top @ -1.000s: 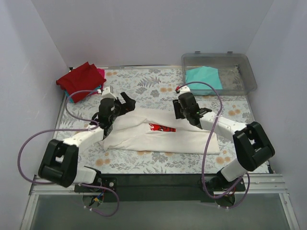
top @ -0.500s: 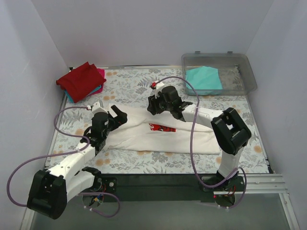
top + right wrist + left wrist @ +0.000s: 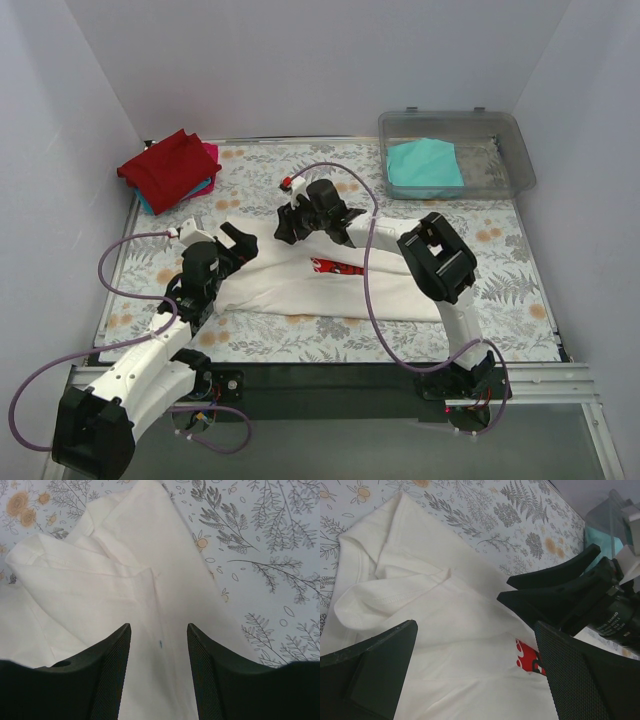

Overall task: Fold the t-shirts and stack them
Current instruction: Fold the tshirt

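**Desk** (image 3: 300, 180): a surface with a floral pattern, enclosed by pale walls, seen from just behind the two arm bases.

**White t-shirt** (image 3: 330, 285): lies crumpled and partly folded across the middle of the desk, its long side running left to right. In the left wrist view the cloth (image 3: 445, 620) shows a stitched hem and a loose fold at its left end. In the right wrist view (image 3: 100, 595) several layers overlap near its far edge.

**Clear plastic bin** (image 3: 510, 150): stands at the far right corner and holds a folded teal t-shirt (image 3: 425, 163).

**Stack at the far left corner**: a folded red t-shirt (image 3: 170, 168) lies on top, with a pink edge (image 3: 211, 151) and a blue edge (image 3: 150, 205) showing beneath it.

**Left pincer** (image 3: 238, 243): jaws spread wide over the shirt's left end, with nothing between them (image 3: 475, 627). They do not touch the cloth.

**Right pincer** (image 3: 287, 230): reaches across to the shirt's far edge, near the left pincer. Its jaws stand apart with a moderate gap, empty, directly over the layered cloth (image 3: 159, 627). Contact cannot be told. Its black fingers (image 3: 555, 577) also show in the left wrist view.

**Red square print** (image 3: 337, 267): sits on the shirt's middle, only partly visible (image 3: 527, 657).
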`<state>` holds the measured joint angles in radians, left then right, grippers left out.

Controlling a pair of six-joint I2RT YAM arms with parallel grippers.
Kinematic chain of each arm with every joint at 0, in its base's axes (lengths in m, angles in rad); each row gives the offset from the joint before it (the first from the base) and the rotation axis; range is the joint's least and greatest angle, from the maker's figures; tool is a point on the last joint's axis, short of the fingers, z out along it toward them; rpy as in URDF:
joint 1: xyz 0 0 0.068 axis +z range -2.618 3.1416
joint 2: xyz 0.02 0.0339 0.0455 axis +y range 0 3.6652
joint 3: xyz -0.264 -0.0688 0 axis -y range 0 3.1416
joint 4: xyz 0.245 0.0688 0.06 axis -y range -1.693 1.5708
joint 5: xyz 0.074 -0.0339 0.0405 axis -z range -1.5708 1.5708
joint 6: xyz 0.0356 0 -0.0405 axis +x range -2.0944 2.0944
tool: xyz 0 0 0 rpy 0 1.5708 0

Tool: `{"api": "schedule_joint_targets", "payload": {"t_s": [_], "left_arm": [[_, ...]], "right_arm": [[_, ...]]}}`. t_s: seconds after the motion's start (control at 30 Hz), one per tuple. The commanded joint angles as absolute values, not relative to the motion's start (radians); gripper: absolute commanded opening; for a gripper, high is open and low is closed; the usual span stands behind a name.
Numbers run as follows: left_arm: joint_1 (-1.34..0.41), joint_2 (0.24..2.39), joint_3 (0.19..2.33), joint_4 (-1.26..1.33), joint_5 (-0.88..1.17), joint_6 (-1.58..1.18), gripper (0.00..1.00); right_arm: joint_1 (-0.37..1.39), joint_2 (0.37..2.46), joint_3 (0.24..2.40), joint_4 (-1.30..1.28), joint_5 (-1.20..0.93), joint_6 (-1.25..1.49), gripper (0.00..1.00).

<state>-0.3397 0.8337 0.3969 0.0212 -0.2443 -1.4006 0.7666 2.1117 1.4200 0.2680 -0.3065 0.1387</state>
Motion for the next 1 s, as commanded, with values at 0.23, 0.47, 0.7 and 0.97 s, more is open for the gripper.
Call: {"api": "schedule_joint_targets", "payload": {"t_s": [0.23, 0.47, 0.7, 0.97], "left_arm": [[-0.336, 0.833, 0.380, 0.014, -0.238, -1.404, 0.98], [-0.336, 0.815, 0.377, 0.015, -0.227, -1.399, 0.97], [-0.336, 0.801, 0.373, 0.018, -0.229, -1.397, 0.98], [-0.336, 0.799, 0.365, 0.028, -0.232, -1.397, 0.98]], "right_arm": [[0.801, 2.227, 1.561, 0.310, -0.391, 0.146, 0.43], [0.807, 2.289, 1.611, 0.308, -0.417, 0.153, 0.43], [0.824, 2.307, 1.635, 0.308, -0.414, 0.144, 0.33], [0.836, 2.261, 1.594, 0.310, -0.382, 0.120, 0.13]]}}
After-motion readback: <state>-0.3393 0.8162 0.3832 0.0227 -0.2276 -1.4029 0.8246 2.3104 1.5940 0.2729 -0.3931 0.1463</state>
